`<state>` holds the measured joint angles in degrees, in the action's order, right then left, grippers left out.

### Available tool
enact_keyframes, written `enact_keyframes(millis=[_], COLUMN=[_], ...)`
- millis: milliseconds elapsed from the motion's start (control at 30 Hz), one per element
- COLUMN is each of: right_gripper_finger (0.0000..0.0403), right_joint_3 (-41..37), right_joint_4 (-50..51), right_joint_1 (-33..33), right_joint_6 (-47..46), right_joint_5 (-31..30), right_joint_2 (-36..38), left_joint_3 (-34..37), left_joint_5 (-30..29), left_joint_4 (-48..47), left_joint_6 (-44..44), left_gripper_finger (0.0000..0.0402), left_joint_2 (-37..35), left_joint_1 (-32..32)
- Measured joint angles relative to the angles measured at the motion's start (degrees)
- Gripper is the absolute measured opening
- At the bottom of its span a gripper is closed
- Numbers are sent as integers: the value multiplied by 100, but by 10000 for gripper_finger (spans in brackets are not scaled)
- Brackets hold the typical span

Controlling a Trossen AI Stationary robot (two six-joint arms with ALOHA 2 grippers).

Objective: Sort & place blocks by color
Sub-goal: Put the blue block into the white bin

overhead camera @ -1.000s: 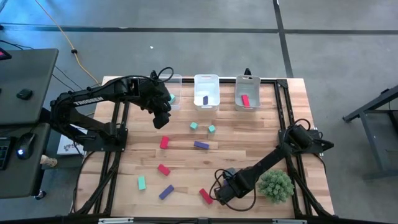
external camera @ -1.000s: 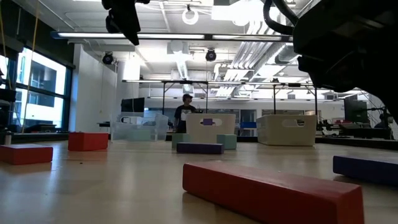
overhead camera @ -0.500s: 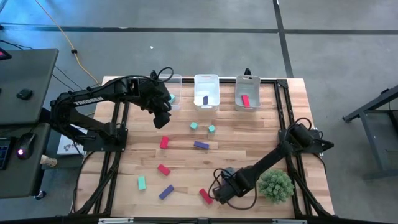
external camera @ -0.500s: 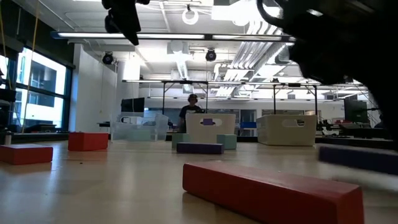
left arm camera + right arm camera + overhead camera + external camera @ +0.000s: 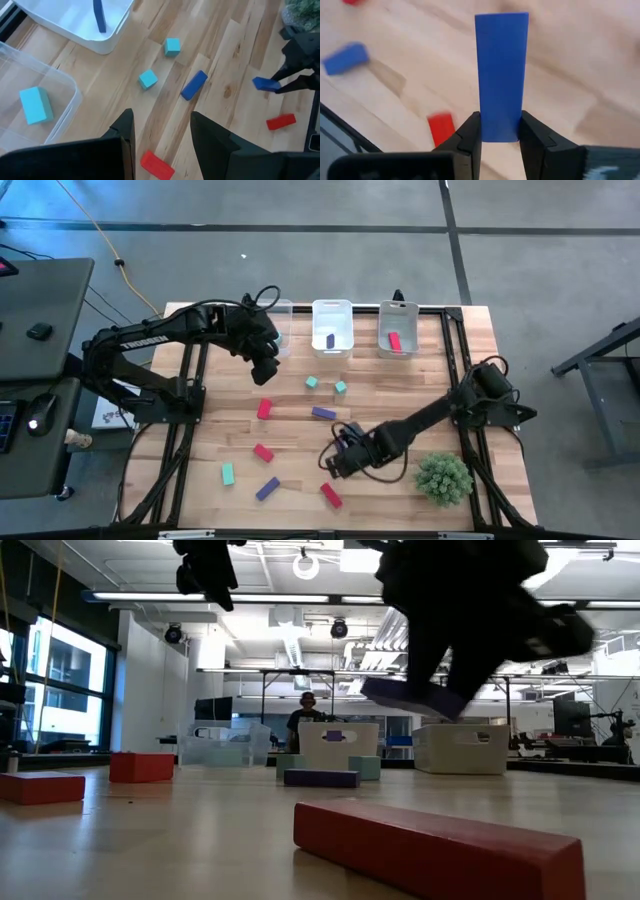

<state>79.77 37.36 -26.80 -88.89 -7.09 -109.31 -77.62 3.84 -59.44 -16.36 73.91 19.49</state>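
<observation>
Right wrist view shows the right hand (image 5: 501,137) clamped on a purple bar (image 5: 501,75), a flat-sided solid block standing straight out between the two dark fingers (image 5: 470,135), its far end projecting well past their tips; in the high view the same hand (image 5: 335,464) sits over the front middle of the worktop (image 5: 420,395), the bar lifted clear of the wood; just beside it a red bar (image 5: 331,496) lies near the front edge, another purple bar (image 5: 267,488) and a teal block (image 5: 227,473) farther along; two small teal cubes (image 5: 326,384) rest before the three bins (image 5: 333,327) at the back; the left hand (image 5: 266,363) hovers near the clear bin, fingers parted and empty.
</observation>
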Motion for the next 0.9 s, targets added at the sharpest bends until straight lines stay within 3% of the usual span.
enact_keyframes(millis=[400, 900], right_gripper_finger=[75, 75], right_joint_3=[4, 7], right_joint_4=[-226, -248], right_joint_1=[1035, 2532], right_joint_6=[2033, 4356], right_joint_5=[-184, 162], right_joint_2=[185, 216], left_joint_3=[2, 2], left_joint_5=[45, 52], left_joint_4=[135, 395], left_joint_6=[57, 414], left_gripper_finger=[111, 111], left_joint_2=[443, 509], left_joint_1=[131, 921])
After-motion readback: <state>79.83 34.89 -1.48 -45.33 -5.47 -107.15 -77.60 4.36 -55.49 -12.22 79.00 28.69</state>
